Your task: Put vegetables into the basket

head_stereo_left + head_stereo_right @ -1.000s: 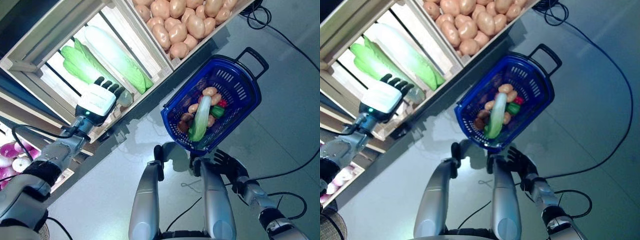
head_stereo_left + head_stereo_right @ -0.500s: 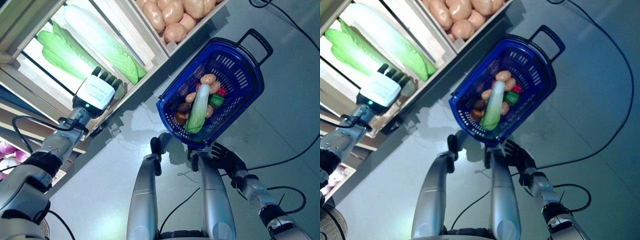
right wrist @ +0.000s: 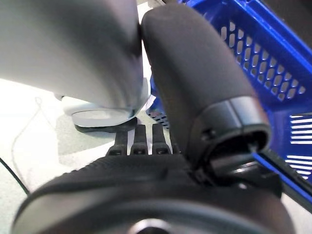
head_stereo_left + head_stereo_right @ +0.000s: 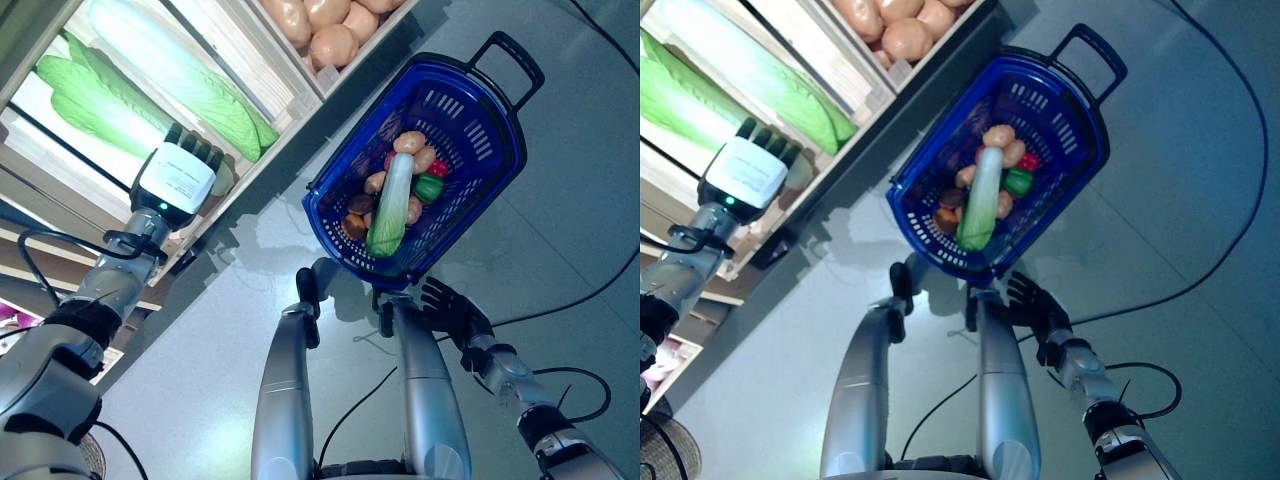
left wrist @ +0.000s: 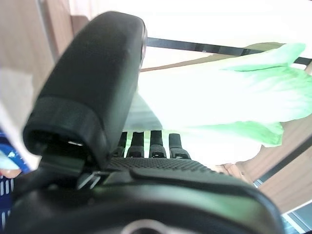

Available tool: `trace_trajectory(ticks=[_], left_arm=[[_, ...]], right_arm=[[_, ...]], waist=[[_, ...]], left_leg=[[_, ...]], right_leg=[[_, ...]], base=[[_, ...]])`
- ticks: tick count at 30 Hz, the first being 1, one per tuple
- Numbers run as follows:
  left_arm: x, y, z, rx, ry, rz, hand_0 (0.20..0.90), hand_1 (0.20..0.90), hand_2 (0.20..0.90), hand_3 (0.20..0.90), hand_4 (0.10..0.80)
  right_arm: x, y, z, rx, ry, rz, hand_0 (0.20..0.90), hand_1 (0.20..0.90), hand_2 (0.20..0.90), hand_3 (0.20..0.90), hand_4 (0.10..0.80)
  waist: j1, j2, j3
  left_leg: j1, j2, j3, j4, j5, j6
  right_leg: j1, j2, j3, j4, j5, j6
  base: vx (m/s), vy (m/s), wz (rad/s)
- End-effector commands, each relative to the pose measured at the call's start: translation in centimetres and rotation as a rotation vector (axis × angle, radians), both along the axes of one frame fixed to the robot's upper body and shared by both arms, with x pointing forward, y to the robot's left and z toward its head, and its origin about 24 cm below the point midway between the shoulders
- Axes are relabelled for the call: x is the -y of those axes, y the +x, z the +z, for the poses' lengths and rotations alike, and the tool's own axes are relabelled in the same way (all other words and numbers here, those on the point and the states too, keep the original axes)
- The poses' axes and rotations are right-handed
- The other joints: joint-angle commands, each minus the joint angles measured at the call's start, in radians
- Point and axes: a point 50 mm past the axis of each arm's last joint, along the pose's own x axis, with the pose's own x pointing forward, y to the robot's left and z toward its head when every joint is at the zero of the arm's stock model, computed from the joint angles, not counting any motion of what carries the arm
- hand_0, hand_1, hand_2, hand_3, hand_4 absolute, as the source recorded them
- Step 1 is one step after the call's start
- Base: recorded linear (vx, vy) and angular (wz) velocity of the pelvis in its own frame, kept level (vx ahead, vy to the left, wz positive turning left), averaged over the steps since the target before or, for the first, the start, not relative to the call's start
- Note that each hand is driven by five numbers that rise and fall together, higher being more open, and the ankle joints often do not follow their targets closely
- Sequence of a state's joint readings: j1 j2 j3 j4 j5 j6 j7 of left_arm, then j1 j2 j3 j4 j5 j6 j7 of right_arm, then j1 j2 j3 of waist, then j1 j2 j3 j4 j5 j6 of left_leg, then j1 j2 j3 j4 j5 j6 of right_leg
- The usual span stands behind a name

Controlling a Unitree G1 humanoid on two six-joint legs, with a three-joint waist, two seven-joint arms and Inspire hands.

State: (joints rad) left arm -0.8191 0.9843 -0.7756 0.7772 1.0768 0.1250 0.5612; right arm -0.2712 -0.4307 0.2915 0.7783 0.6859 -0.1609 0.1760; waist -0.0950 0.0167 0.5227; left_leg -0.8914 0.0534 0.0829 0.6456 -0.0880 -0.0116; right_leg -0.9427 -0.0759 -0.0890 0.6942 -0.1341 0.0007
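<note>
On floor: basket (image 4: 487, 128) holds cabbage (image 4: 391, 204), potatoes (image 4: 409, 142) | both hands' fingers straight

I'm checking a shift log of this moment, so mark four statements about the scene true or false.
1. The blue plastic basket on the floor already holds vegetables. True.
2. The left hand is over the basket. False: it is at the wooden crate of green cabbages.
3. The right hand holds a potato. False: it is open and empty beside the basket.
4. A long pale green cabbage lies in the basket. True.
</note>
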Motion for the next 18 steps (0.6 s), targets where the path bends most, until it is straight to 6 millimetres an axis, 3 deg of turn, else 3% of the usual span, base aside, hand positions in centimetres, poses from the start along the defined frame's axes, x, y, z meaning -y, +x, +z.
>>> trace_trajectory(ticks=[1,9,11,12,13,14,17,18], left_arm=[[-1.5,-0.1,5.1,0.237,0.035,0.067,0.900,0.900,0.900,0.900,0.800],[-2.6,-1.0,4.8,0.333,0.013,0.072,0.900,0.900,0.900,0.900,0.800],[-2.6,-0.9,4.8,0.332,0.018,0.073,0.747,0.747,0.747,0.747,0.698],[-2.7,-0.9,4.8,0.334,0.017,0.077,0.535,0.535,0.535,0.535,0.557],[-2.8,-0.9,4.8,0.331,0.017,0.080,0.444,0.444,0.444,0.444,0.496],[-3.0,-1.0,4.7,0.332,0.015,0.084,0.300,0.300,0.300,0.300,0.400],[-3.5,-1.2,3.9,0.309,0.012,0.094,0.300,0.300,0.300,0.300,0.400],[-3.5,-1.3,3.9,0.316,0.011,0.092,0.300,0.300,0.300,0.300,0.400]], right_arm=[[3.2,-2.3,-0.5,-0.041,-0.064,-0.071,0.900,0.900,0.900,0.900,0.800],[3.6,-2.0,0.8,0.035,-0.037,-0.120,0.900,0.900,0.900,0.900,0.800],[3.6,-2.1,0.9,0.045,-0.038,-0.120,0.900,0.900,0.900,0.900,0.800],[3.6,-2.1,0.9,0.047,-0.040,-0.123,0.900,0.900,0.900,0.900,0.800],[3.6,-2.1,1.0,0.048,-0.040,-0.124,0.900,0.900,0.900,0.900,0.800],[3.7,-2.0,1.1,0.052,-0.041,-0.127,0.900,0.900,0.900,0.900,0.800],[4.0,-2.4,0.9,0.047,-0.037,-0.142,0.900,0.900,0.900,0.900,0.800],[4.1,-2.2,1.1,0.054,-0.036,-0.143,0.900,0.900,0.900,0.900,0.800]], waist=[[-0.006,0.015,-0.003],[-0.009,0.004,-0.003],[-0.011,-0.002,-0.003],[-0.012,-0.005,-0.003],[-0.012,-0.007,-0.003],[-0.011,-0.010,-0.003],[-0.011,-0.013,-0.003],[-0.012,-0.013,-0.003]], left_leg=[[-0.039,-0.005,0.007,-0.062,0.050,-0.010],[-0.076,-0.011,-0.003,-0.028,0.032,-0.008],[-0.081,-0.009,-0.002,-0.021,0.029,-0.007],[-0.084,-0.008,-0.003,-0.019,0.028,-0.007],[-0.084,-0.007,-0.004,-0.018,0.028,-0.006],[-0.088,-0.006,-0.004,-0.016,0.028,-0.005],[-0.076,-0.005,-0.009,-0.003,0.001,-0.013],[-0.096,-0.003,-0.004,-0.008,0.027,-0.007]], right_leg=[[0.020,-0.005,0.006,-0.060,0.062,0.010],[-0.017,-0.004,0.015,-0.027,0.058,0.010],[-0.022,-0.005,0.013,-0.022,0.057,0.011],[-0.024,-0.005,0.011,-0.020,0.058,0.011],[-0.025,-0.006,0.009,-0.020,0.058,0.011],[-0.028,-0.007,0.006,-0.019,0.058,0.011],[-0.016,-0.006,0.007,-0.002,0.035,0.018],[-0.036,-0.008,0.003,-0.008,0.058,0.011]], base=[[0.038,0.023,0.00],[0.016,0.021,-0.01],[0.015,-0.001,0.00],[0.000,0.000,0.00],[0.000,0.000,0.00],[0.000,0.000,0.00],[0.024,-0.003,-0.05],[0.071,0.000,-0.04]])
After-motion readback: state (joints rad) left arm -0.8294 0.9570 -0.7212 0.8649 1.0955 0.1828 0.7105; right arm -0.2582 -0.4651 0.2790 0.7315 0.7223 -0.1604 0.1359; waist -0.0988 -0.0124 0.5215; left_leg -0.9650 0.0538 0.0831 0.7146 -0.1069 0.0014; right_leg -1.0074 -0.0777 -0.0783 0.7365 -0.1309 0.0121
